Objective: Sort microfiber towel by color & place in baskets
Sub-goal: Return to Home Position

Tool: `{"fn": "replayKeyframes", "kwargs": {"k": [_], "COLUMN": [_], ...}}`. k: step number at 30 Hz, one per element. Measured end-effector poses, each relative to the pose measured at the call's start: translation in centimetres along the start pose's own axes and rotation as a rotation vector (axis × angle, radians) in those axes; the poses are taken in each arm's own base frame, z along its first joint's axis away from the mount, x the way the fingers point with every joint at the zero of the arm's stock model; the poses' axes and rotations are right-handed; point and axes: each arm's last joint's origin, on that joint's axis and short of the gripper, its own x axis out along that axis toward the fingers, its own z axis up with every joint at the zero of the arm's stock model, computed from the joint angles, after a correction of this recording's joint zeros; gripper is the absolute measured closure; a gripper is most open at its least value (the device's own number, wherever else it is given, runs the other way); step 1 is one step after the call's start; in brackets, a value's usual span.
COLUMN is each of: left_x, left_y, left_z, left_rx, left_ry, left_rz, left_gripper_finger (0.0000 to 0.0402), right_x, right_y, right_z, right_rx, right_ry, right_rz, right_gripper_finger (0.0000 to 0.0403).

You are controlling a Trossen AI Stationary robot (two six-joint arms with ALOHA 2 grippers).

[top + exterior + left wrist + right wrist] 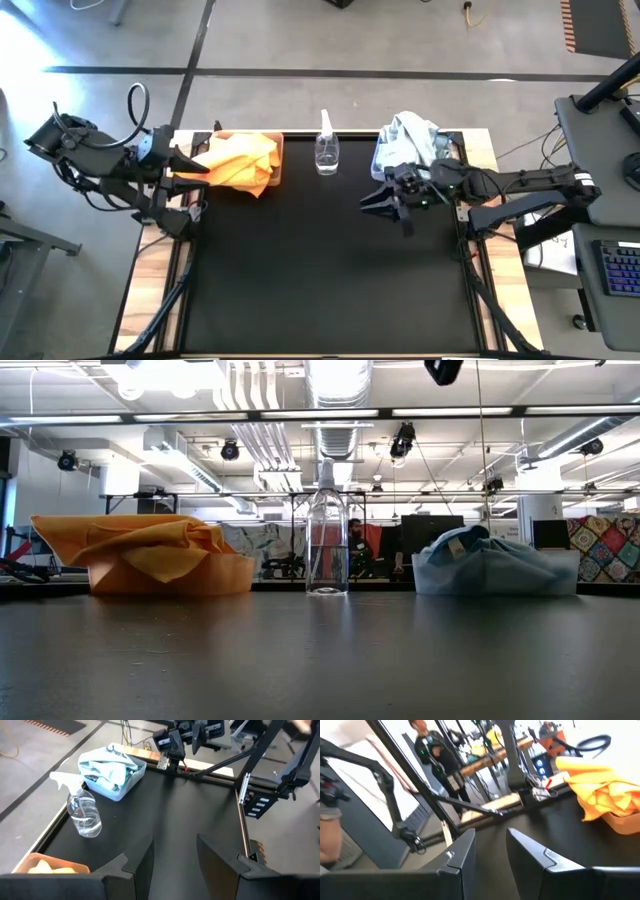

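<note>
Orange towels (243,160) are heaped in the tan basket (277,160) at the table's far left, draping over its rim; the low view shows the orange pile (150,548) too. Pale blue towels (410,138) fill the grey-blue basket (381,158) at the far right, seen also as a blue pile (490,560) and from the left wrist (109,766). My left gripper (196,166) hovers open by the tan basket's left side, its own view showing the gap (175,862). My right gripper (370,197) is open over the mat just near of the blue basket, pointing left (490,857).
A clear spray bottle (327,152) stands upright between the two baskets at the far edge, seen also in the low view (327,540). The black mat (320,270) spreads across the middle and near side. A person shows in the room behind, in the right wrist view.
</note>
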Motion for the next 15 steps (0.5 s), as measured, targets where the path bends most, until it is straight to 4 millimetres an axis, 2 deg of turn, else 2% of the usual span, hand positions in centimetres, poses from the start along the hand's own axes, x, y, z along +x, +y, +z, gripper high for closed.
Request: {"fn": "replayKeyframes", "kwargs": {"k": [8,15], "left_x": [-0.9,-1.0], "left_y": [1.6,2.7], "left_z": [-2.5,-5.0], "left_rx": [-0.028,-0.016], "left_ry": [-0.085,-0.206], "left_rz": [-0.070,-0.206], "left_gripper_finger": [0.0269,0.0269], "right_x": [-2.5,-4.1], "right_y": [-0.8,-1.3], "right_z": [-2.5,-3.9], "right_rx": [-0.004,-0.024], "right_ry": [-0.157,-0.206], "right_rz": [0.081,0.091], "right_gripper_finger": [0.0304,0.0298]}}
